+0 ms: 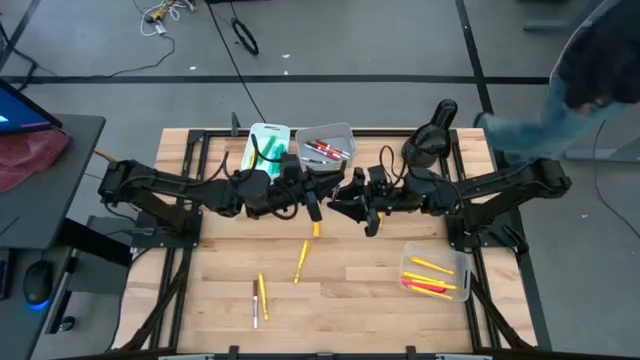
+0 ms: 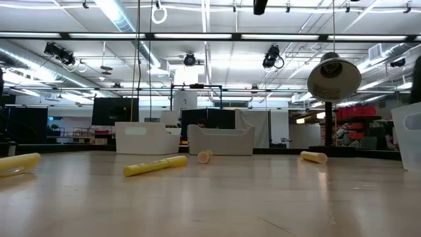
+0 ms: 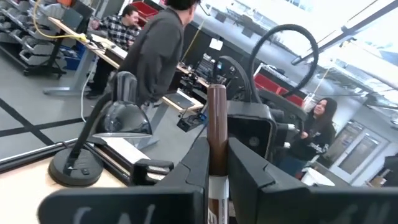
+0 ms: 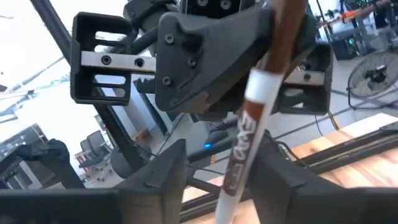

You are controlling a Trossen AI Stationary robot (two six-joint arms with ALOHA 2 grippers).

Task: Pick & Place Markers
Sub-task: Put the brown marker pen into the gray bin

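A black desk lamp (image 1: 432,140) stands at the wooden table's (image 1: 350,300) one o'clock corner. Two plastic bins (image 1: 325,143) sit at twelve o'clock, another bin (image 1: 455,268) at four. A person (image 1: 570,90) stands off the table toward two o'clock.

Hidden and cut-off parts

In both wrist views the brown marker (image 4: 258,112) runs off the picture's lower edge, so its far end is unseen, and its printed lettering reads "EXPO" in the right one. In the high view the two grippers meet mid-table in one dark mass where that marker cannot be made out. A person (image 1: 585,70) at the table's corner is blurred and cropped.
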